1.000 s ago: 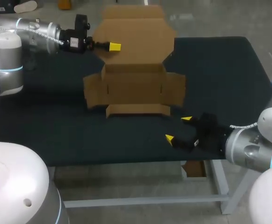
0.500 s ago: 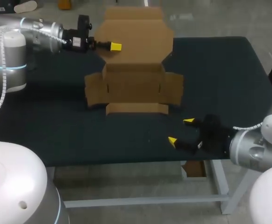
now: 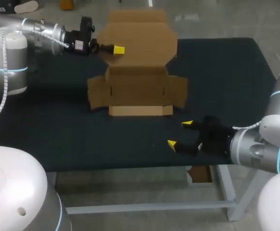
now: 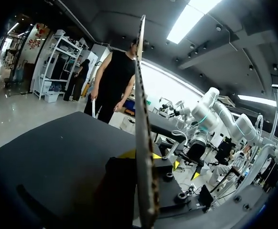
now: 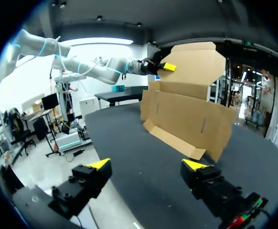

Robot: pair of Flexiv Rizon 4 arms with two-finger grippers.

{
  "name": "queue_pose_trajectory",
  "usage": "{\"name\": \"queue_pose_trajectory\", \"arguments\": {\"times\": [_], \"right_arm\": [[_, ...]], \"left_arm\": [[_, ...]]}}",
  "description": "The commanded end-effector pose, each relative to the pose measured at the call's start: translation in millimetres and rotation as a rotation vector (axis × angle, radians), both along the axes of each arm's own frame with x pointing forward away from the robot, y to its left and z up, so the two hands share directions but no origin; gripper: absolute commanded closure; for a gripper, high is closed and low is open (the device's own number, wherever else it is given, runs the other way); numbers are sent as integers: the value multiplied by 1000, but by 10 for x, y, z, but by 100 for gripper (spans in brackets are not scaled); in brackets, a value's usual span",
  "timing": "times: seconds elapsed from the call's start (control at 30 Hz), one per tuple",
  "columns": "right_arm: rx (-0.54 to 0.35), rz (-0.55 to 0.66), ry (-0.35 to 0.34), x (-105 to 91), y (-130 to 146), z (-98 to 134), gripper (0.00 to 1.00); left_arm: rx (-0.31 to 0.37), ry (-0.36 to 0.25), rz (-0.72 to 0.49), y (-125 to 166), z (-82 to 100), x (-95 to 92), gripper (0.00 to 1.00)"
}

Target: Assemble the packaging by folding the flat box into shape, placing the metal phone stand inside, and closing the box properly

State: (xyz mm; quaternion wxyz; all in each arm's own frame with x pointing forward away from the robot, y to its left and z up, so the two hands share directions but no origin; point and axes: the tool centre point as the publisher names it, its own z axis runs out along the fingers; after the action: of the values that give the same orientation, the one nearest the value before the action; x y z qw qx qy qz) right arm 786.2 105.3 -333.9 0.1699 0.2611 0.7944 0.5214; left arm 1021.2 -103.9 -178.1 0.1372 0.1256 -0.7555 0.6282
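Left gripper (image 3: 117, 49): is pinching the left edge of the box's raised lid panel (image 3: 140, 33). In the left wrist view (image 4: 143, 155) the cardboard is running edge-on between the 2 yellow tips, 1 tip pressing on each face, so the fingers are closed down to the thickness of the sheet.
Right gripper (image 3: 179, 134): is sitting low at the near side of the table, just in front of the box's right front corner and apart from it. Its 2 fingers are spread wide and are holding nothing. In the right wrist view (image 5: 147, 164) only bare table is showing between the tips.
Box (image 3: 137, 89): brown cardboard, partly folded, is resting around the middle of the table toward its far edge. From the right wrist view (image 5: 187, 114) it is rising ahead of the open fingers, well clear of them.
Lid panel: is standing up from the back of the box and leaning past the far table edge, with the left gripper's yellow tip showing on its near face (image 5: 196, 62).
Side flaps: 2 are spreading out, 1 to the left (image 3: 97, 94) and 1 to the right (image 3: 178, 91).
Front flap (image 3: 140, 110): a narrow paler strip is lying on the table along the box's near side, pointing toward the right gripper (image 5: 172, 140).
Table (image 3: 226, 72): dark-topped, is carrying the box.
Arms: the left arm (image 3: 39, 31) is coming in from the far left, the right arm (image 3: 255, 149) from the near right.
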Motion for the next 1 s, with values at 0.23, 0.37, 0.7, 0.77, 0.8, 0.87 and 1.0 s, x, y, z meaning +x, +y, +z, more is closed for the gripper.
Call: {"name": "queue_pose_trajectory", "arguments": {"times": [0.23,0.37,0.7,0.77,0.8,0.87,1.0], "right_arm": [[-23,10,8,130,153,-49,0],[-22,-5,0,133,154,-65,0],[4,-28,-4,167,281,-145,0],[5,-27,-5,179,309,-150,0],[5,-28,-5,183,321,-152,0],[8,-30,-11,187,335,-149,0],[-7,-72,-31,207,357,-153,0]], "left_arm": [[0,-10,16,10,41,-70,100],[-3,-13,16,15,37,-76,100],[-15,-15,39,14,-24,-68,100],[-8,-15,39,16,-32,-64,100],[-8,-15,39,16,-34,-63,100],[-5,-21,43,21,-35,-61,100],[-4,-25,47,40,-46,-64,100]]}}
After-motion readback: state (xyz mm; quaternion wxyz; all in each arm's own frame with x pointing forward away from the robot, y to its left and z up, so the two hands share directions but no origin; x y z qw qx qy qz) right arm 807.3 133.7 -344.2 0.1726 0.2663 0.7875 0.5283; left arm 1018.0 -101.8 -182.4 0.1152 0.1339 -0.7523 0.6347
